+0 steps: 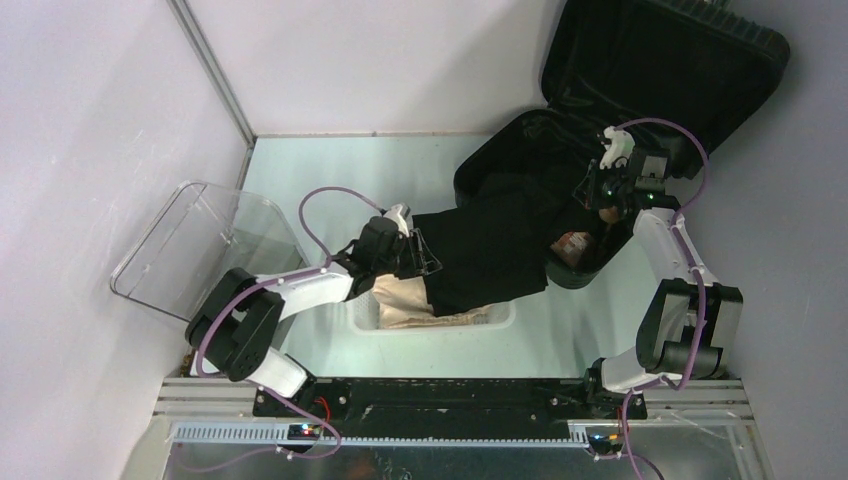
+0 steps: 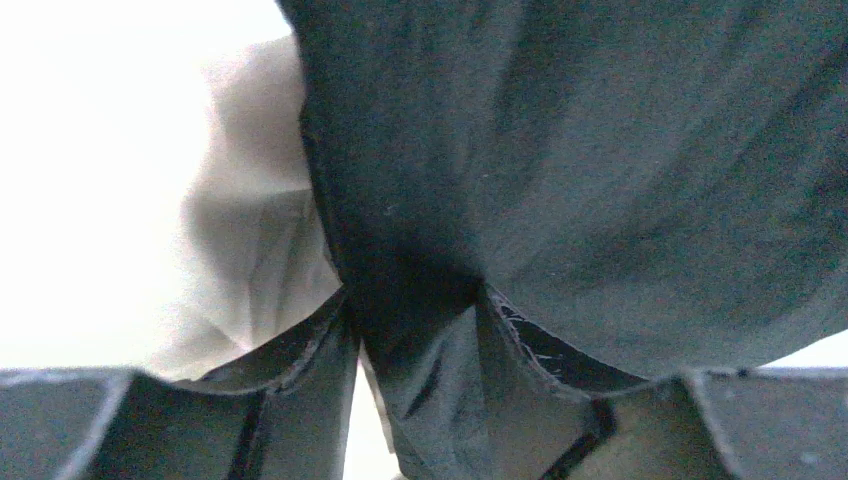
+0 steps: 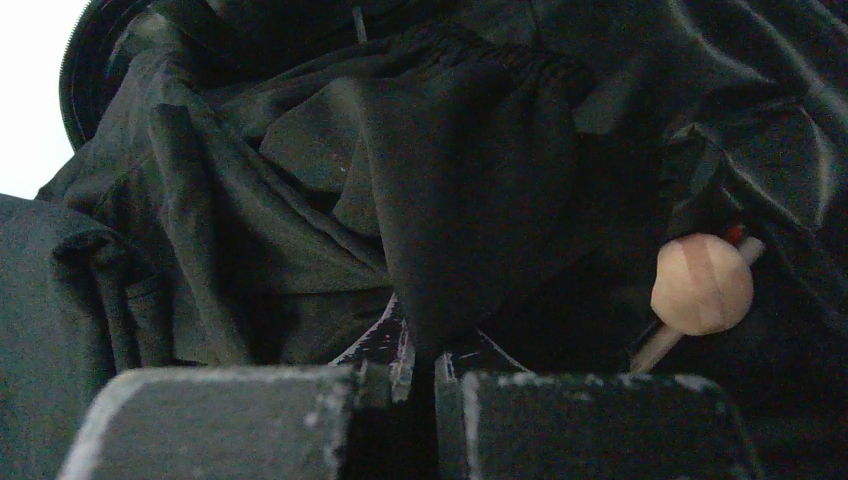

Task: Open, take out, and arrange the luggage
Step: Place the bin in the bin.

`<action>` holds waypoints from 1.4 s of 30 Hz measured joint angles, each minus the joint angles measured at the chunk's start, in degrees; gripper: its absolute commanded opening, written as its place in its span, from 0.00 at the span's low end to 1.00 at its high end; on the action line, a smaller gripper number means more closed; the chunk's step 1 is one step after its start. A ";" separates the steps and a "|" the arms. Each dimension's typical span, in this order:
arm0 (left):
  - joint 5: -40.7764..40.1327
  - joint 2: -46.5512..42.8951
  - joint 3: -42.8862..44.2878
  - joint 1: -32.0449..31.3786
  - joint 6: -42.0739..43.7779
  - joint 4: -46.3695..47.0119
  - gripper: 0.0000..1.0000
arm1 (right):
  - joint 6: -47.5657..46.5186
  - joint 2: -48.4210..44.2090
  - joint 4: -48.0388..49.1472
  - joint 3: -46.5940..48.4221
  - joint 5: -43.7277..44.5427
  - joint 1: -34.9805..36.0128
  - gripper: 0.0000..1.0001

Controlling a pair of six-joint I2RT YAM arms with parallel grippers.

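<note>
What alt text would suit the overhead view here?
A black garment stretches from an open black suitcase, far right, across a white basket. The right claw pinches its right end; the left claw sits open at its left end.

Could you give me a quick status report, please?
Left hand open around black garment, near basket. Right hand shut on garment inside luggage. Luggage open, garment stretched toward basket.

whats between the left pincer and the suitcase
A black garment, draped from the suitcase across the basket to the left pincer; the top view shows it.
</note>
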 measured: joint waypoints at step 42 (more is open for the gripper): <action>-3.67 -5.18 16.39 7.06 16.44 -43.36 0.00 | 6.75 11.69 23.32 0.83 12.02 -3.87 0.00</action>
